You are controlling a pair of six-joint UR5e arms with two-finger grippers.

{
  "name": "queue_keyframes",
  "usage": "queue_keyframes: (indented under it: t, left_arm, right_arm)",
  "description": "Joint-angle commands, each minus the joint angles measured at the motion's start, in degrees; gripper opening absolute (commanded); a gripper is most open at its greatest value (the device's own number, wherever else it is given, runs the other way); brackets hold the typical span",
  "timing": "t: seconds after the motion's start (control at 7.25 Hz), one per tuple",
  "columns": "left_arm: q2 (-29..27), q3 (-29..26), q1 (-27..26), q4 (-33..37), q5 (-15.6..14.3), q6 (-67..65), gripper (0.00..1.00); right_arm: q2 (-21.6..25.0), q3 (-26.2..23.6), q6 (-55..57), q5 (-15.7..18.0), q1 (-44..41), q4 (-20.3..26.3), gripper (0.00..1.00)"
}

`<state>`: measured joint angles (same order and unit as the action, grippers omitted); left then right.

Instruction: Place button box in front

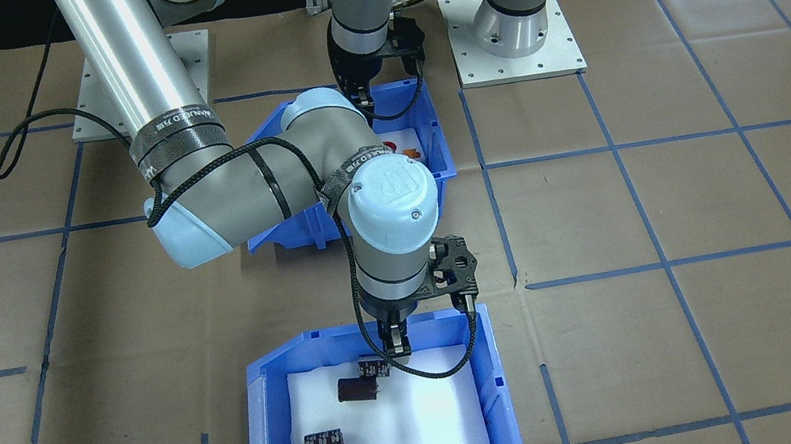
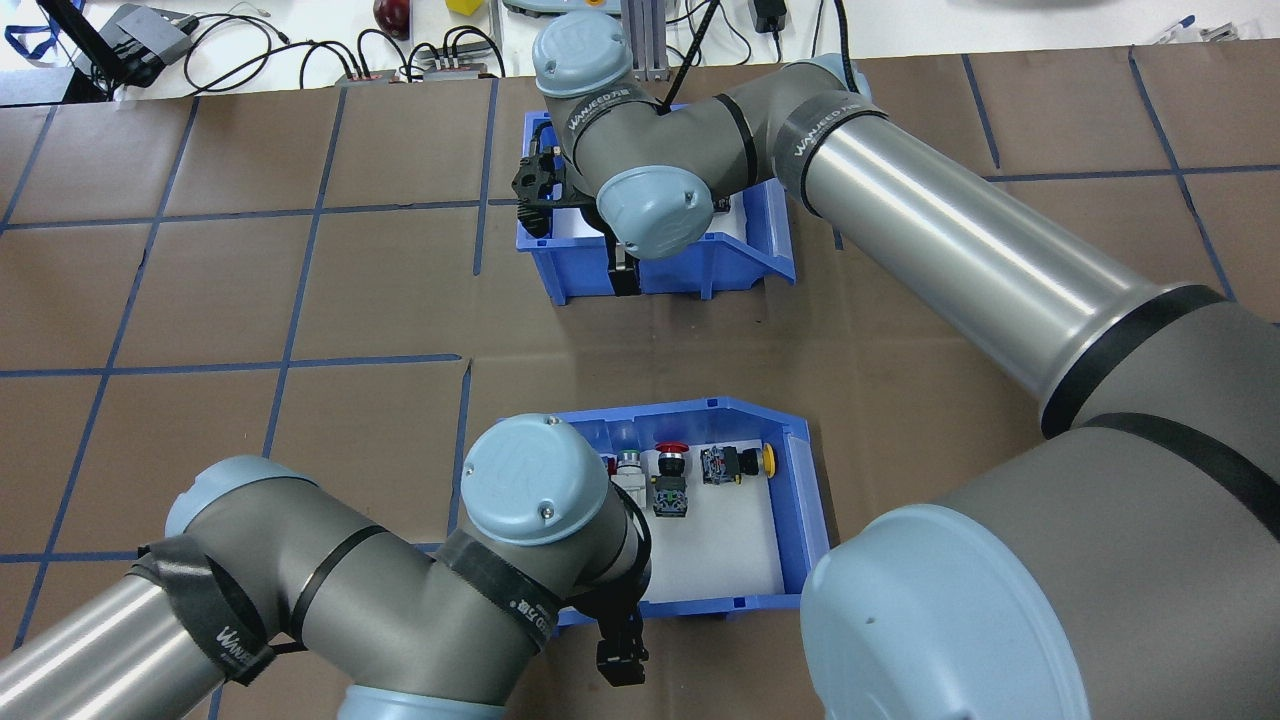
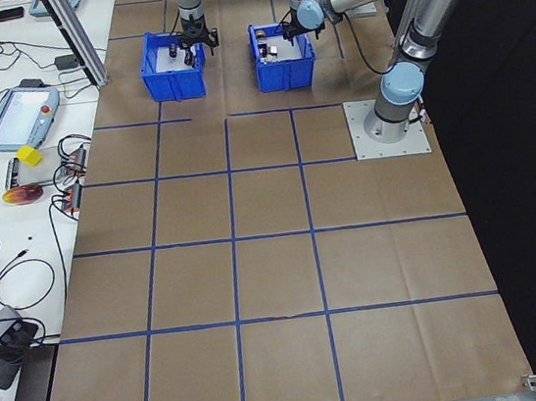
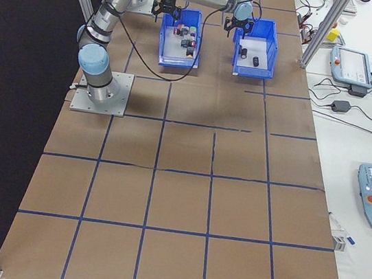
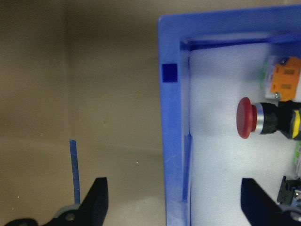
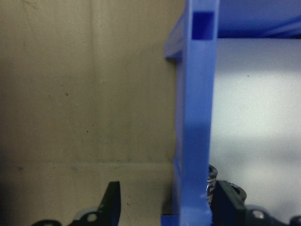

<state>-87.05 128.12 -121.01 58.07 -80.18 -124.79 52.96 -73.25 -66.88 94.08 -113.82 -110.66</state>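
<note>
We read "WANJEED" in pale letters on the black strap (image 2: 829, 122) wound round the right arm's silver tube in the overhead view, and again on the strap (image 2: 597, 119) nearer that arm's wrist. The same word shows on two straps of the left arm, one (image 2: 233, 637) by its tube and one (image 2: 527, 612) beside the wrist joint. In the front-facing view the strap (image 1: 177, 127) on the silver tube carries "WANJEED" followed by two small characters we cannot make out. We also see the raised "UR" logo on the light-blue joint cap (image 1: 390, 189) there, and more faintly on the cap (image 2: 527, 470) in the overhead view.
</note>
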Motion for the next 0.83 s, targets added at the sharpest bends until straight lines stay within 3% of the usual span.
queue_keyframes:
  t: [0.0,0.14,0.28,0.55,0.69]
  left_arm:
    - [-2.0,0.4,-1.2,-1.8,-1.0,-0.8,0.88]
    - [-1.8,0.5,-1.2,-1.8,-1.3,-0.5,0.53]
    - [-2.0,0.6,-1.2,-1.8,-1.3,-0.5,0.42]
    - [-1.3,0.6,-1.3,-2.3,-0.8,-0.7,0.00]
    - [0.1,0.5,-1.3,-2.3,-1.5,-0.7,0.00]
  right_arm:
    - [0.5,0.6,-0.4,0.7,0.0,-0.2,0.07]
    - [0.8,1.8,-0.4,1.0,0.1,-0.8,0.06]
    - [0.8,4.0,-0.5,3.0,0.4,-0.9,0.05]
    - [1.1,6.0,-1.4,5.4,1.5,-0.6,0.05]
    - [1.6,5.6,-1.5,8.5,2.1,-0.6,0.05]
